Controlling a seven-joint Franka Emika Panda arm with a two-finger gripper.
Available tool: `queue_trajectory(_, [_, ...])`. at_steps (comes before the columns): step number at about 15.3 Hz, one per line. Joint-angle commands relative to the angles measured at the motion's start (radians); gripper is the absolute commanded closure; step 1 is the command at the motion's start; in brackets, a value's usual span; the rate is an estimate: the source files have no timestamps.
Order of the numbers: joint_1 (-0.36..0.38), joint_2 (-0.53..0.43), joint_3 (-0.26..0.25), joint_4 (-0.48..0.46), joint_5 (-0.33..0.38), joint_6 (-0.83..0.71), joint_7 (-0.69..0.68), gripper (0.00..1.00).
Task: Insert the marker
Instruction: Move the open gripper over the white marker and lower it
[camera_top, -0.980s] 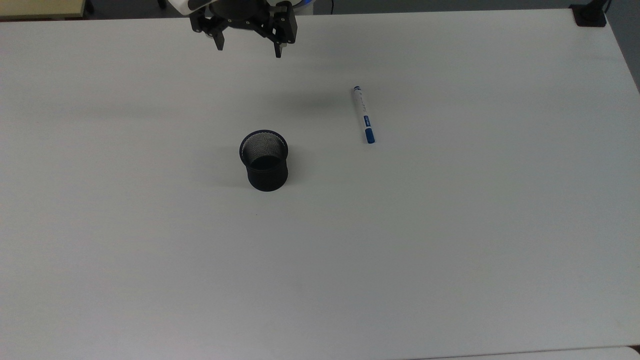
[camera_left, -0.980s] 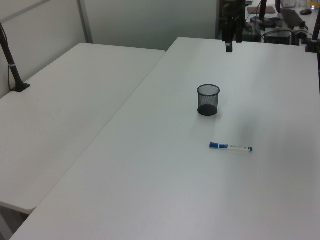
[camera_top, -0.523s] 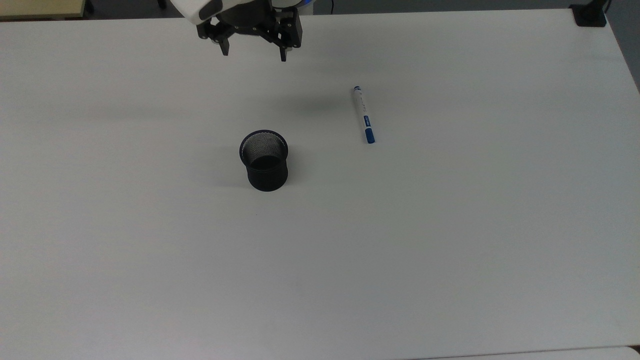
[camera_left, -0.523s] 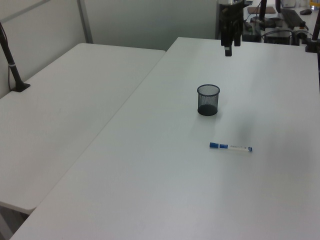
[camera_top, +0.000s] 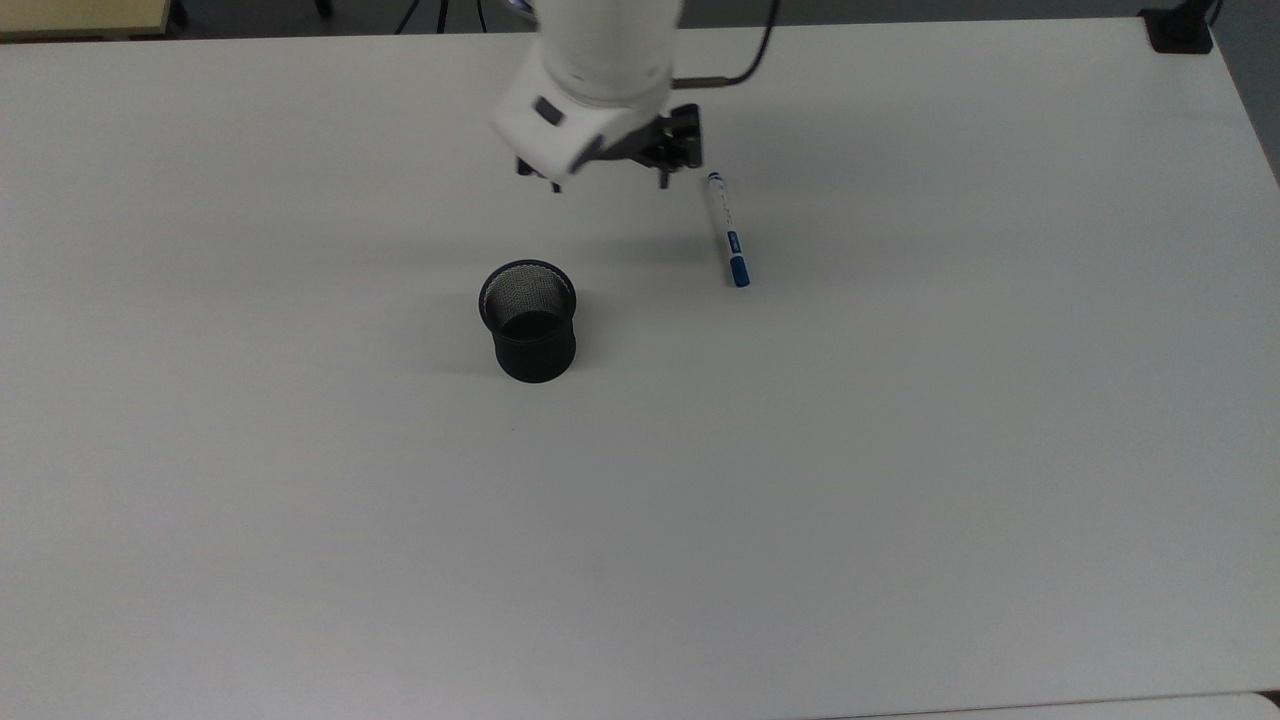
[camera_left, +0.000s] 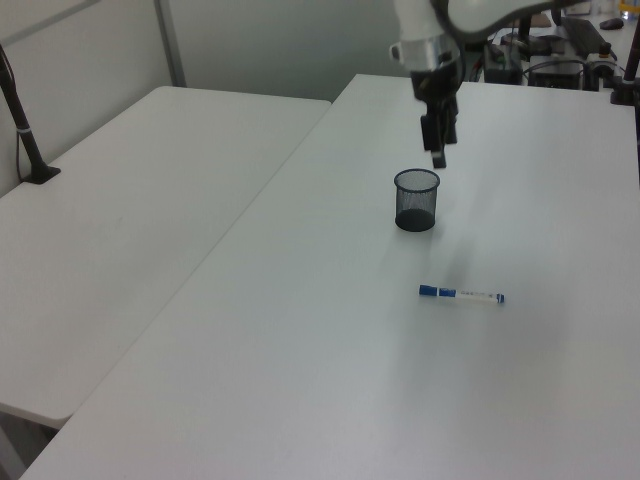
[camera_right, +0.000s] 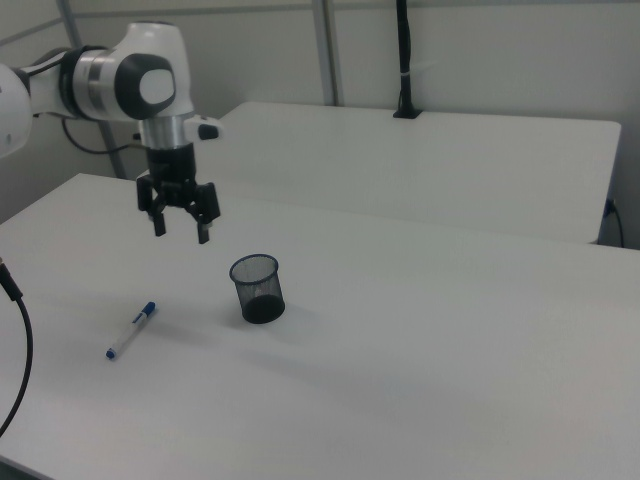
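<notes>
— White tabletop (camera_top: 900, 450) all round, a second table and a grey partition behind it. What are the jaws doing?

— Your gripper (camera_right: 180, 226) has both black fingers spread well apart with nothing between them, hanging clear above the surface. In the top view its fingertips poke out from under the white wrist, just to the top view's left of the marker's (camera_top: 727, 230) small blue end.

— It wasn't there a second ago.

— No. A second ago it sat at the far edge of the table, well away from both objects. Since then you've swung it out over the work area and towards the marker, while the marker and the black mesh cup (camera_top: 529, 320) haven't moved at all. I'd read that as the approach to the pick being under way, with the grasp and the insertion both yet to come.

— Where's the marker exactly?

— Flat on the table, well apart from the cup, which stands upright and looks empty. In the right view it lies to the right view's left of the cup, cap end farther from the camera.

— Anything you can't see?

— The white wrist covers most of the gripper in the top view, so how high the fingertips hang over the table is hard to judge. From the left view the fingers overlap edge-on.
</notes>
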Motion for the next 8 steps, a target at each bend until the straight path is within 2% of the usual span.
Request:
queue_trajectory(1, [0.093, 0.048, -0.009, -0.014, -0.004, 0.032, -0.024, 0.0])
queue_trajectory(6, [0.174, 0.133, -0.009, -0.028, -0.001, 0.111, -0.016, 0.0])
queue_trajectory(8, [0.2, 0.148, -0.008, -0.046, -0.004, 0.114, -0.011, 0.11])
